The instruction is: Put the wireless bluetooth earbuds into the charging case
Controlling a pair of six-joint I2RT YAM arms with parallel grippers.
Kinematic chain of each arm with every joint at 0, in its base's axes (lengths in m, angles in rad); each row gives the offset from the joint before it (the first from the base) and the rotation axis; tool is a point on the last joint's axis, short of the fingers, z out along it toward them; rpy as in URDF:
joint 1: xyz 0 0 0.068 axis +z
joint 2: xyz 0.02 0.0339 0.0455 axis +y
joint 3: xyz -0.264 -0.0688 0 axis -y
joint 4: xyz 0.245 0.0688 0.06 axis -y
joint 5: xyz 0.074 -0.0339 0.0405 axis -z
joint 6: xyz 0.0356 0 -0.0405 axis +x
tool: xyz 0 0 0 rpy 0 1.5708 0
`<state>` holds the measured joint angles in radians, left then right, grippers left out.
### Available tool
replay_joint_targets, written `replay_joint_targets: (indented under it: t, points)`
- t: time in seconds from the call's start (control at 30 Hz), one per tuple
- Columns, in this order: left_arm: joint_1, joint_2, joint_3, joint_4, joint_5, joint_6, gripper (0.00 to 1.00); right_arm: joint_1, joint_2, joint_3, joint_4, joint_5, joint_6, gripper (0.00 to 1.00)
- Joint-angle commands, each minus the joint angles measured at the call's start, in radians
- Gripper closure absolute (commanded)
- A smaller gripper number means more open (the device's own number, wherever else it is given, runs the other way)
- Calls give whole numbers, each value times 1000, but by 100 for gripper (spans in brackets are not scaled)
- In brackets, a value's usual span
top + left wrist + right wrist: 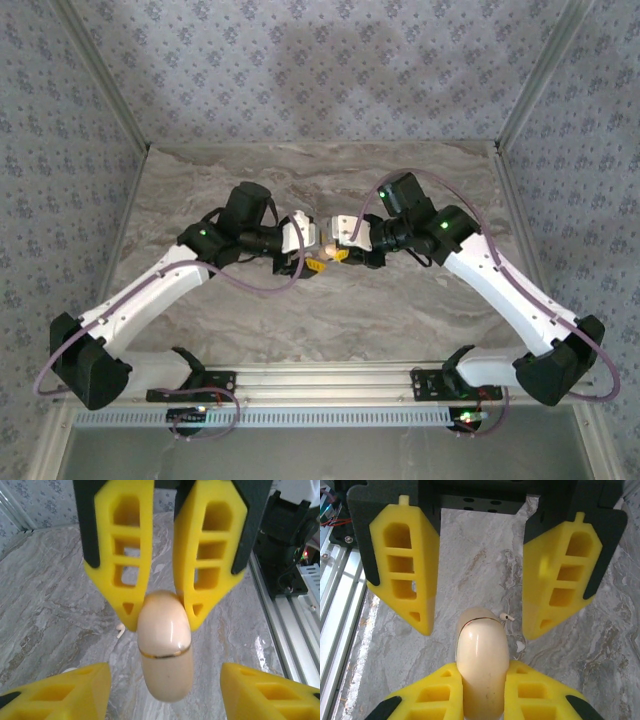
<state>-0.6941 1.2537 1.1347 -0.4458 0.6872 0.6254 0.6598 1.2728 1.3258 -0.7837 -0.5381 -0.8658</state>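
Two earbuds (507, 616) lay on the table (485, 555). We logged right gripper (482, 675) clamping the case (482, 650), left gripper (479, 630) gaping wide.

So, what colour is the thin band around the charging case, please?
Gold, ringing the beige charging case; it shows best in the left wrist view.

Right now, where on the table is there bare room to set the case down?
Free: the far table strip beyond the left pincer and right pincer, and the stretch between them and the rail. Crowded: the centre, both around the charging case, earbuds lying close by.
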Motion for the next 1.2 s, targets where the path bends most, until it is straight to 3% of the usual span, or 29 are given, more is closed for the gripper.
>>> replay_joint_targets:
  t: [0.0,0.3,0.57,0.63,0.8,0.97,1.17]
  points:
    - [-6,10,41,4,52,-7,46,11,2,30,23,-26,-12,83]
    - [-5,34,55,4,71,-16,56,16,4,23,62,-51,5,83]
    - [-5,30,50,4,80,-15,77,18,2,13,63,-49,14,82]
    - [-6,29,48,1,81,-13,78,16,-2,9,69,-49,29,80]
    - [-5,27,46,-1,102,-8,80,-5,-27,-19,124,-13,82,61]
    - [-6,26,41,6,127,-9,80,-36,-45,-30,147,17,96,59]
    - [-6,24,37,6,130,-10,80,-96,-66,-49,178,-35,109,58]
